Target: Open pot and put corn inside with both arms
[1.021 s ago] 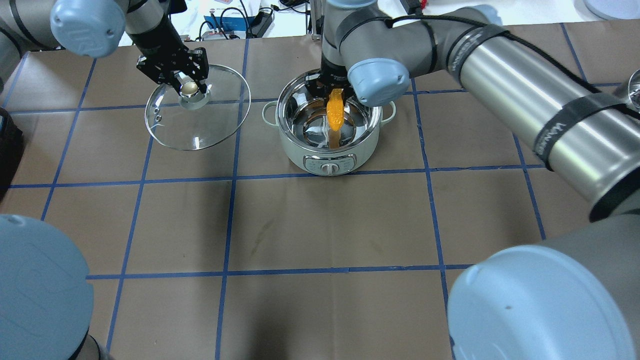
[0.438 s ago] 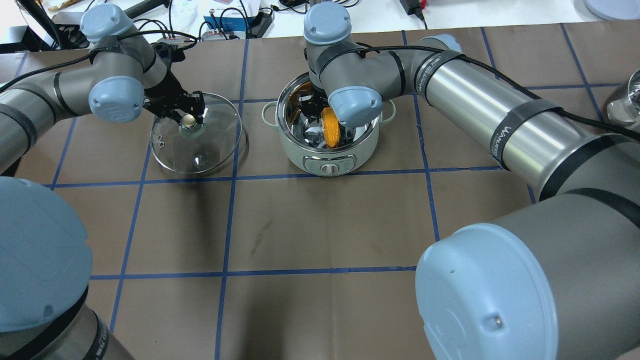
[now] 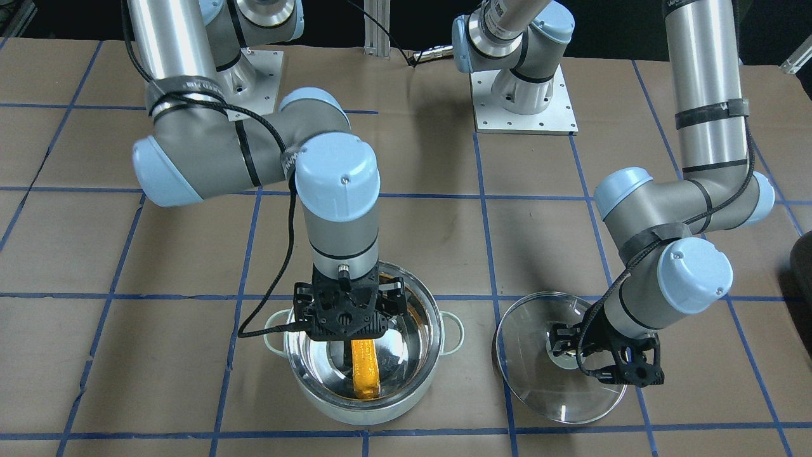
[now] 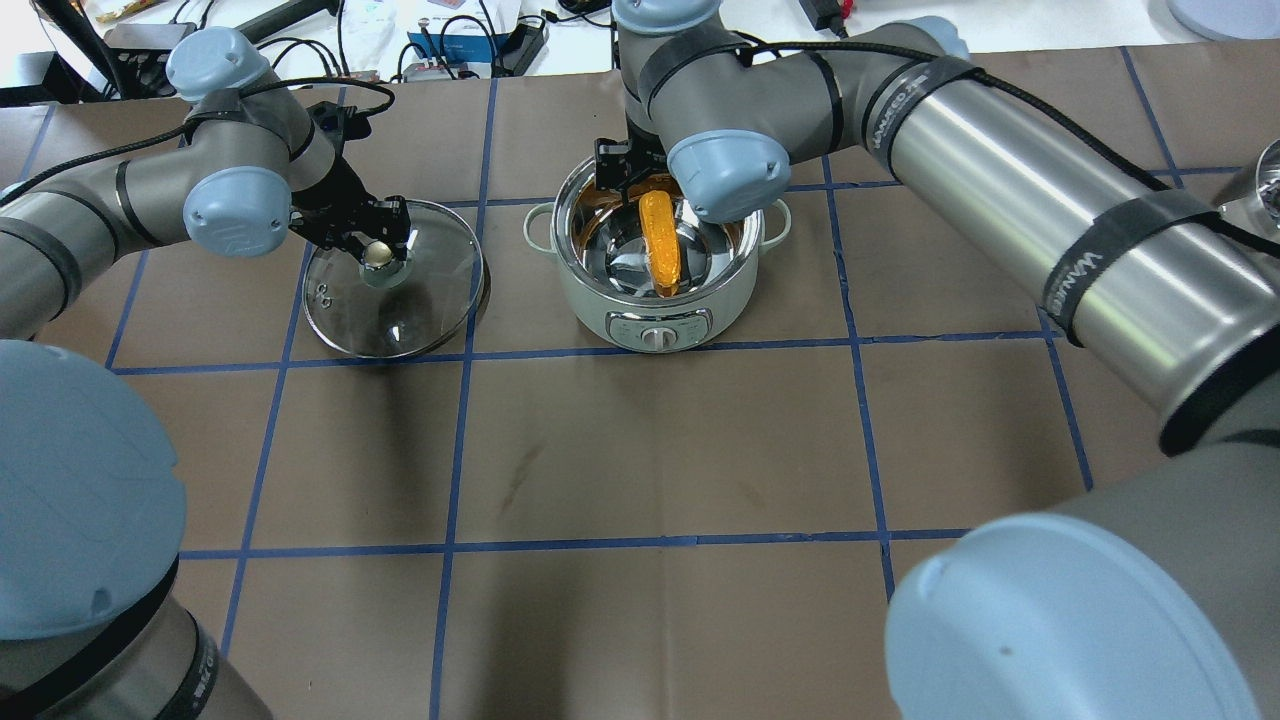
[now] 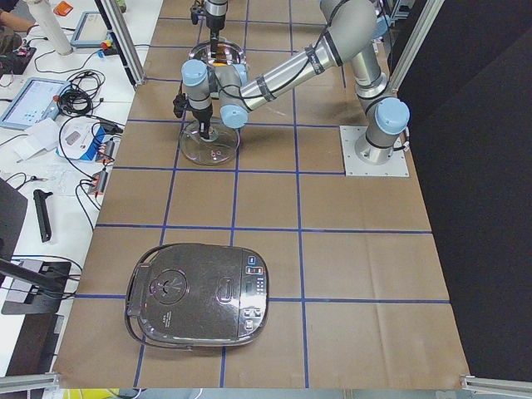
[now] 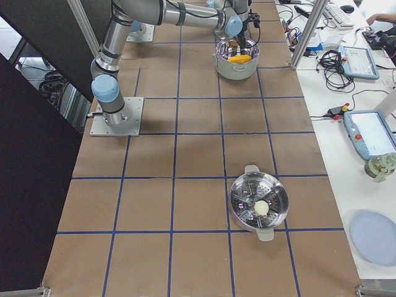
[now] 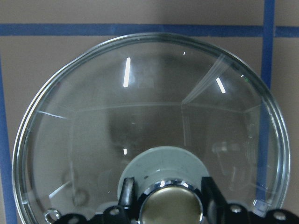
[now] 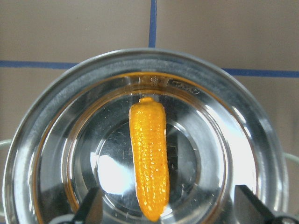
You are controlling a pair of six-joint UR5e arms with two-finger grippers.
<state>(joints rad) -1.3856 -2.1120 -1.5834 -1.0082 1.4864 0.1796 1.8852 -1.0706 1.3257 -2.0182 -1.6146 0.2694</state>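
Observation:
The mint-green steel pot (image 4: 600, 312) stands open at the table's far middle. The corn (image 4: 660, 240) lies inside it, also seen from the front (image 3: 365, 368) and in the right wrist view (image 8: 149, 154). My right gripper (image 3: 347, 317) hangs just above the pot's rim (image 8: 46, 116). Its fingers (image 8: 93, 207) are spread wide and do not touch the corn. My left gripper (image 4: 378, 245) is shut on the knob of the clear glass lid (image 4: 400, 310). The lid rests on the table left of the pot, and the left wrist view shows it too (image 7: 140, 102).
A dark rice cooker (image 5: 199, 299) sits at the table's left end. A steel steamer insert (image 6: 258, 204) sits toward the right end, with a pale blue plate (image 6: 374, 238) beyond the table edge. Cables and devices lie past the far edge.
The left gripper lowered the tilted lid onto the table. The right gripper dipped into the pot with the corn, let it go and rose to the rim.

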